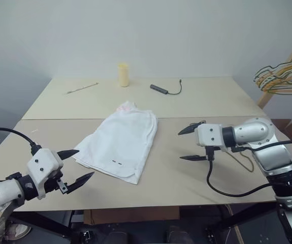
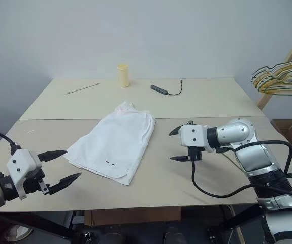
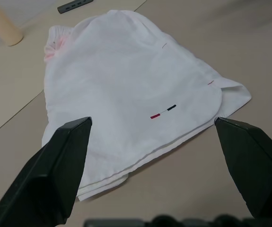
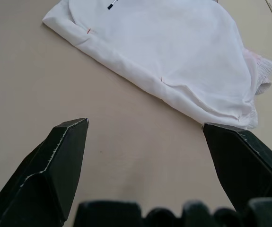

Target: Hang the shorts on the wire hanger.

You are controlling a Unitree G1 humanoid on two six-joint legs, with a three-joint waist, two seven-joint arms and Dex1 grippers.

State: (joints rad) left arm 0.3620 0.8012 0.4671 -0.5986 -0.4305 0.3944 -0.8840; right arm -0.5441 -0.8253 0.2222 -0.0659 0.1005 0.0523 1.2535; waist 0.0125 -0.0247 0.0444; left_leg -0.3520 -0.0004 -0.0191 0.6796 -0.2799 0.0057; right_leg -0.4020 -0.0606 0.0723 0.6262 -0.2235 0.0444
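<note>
**Q:** what are your jaws doing rn?

**A:** Both spread wide, nothing in them. My left gripper (image 1: 75, 166) hangs at the lower left of the head view, my right gripper (image 1: 192, 143) at middle right, both off the cloth.

**Q:** and the shorts?

**A:** The shorts (image 1: 121, 144) lie flat mid-frame on the table (image 1: 196, 183), between my grippers. A wire (image 1: 248, 163) peeks out behind my right arm; can't tell if that's the wire hanger.

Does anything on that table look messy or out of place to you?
Nothing is spilled or broken. The shorts lie flat but skewed, at a slant to the table edges, with the waistband bunched at the far end. A thin wire piece shows on the table beside the right arm, mostly hidden, so I cannot tell what it is.
</note>
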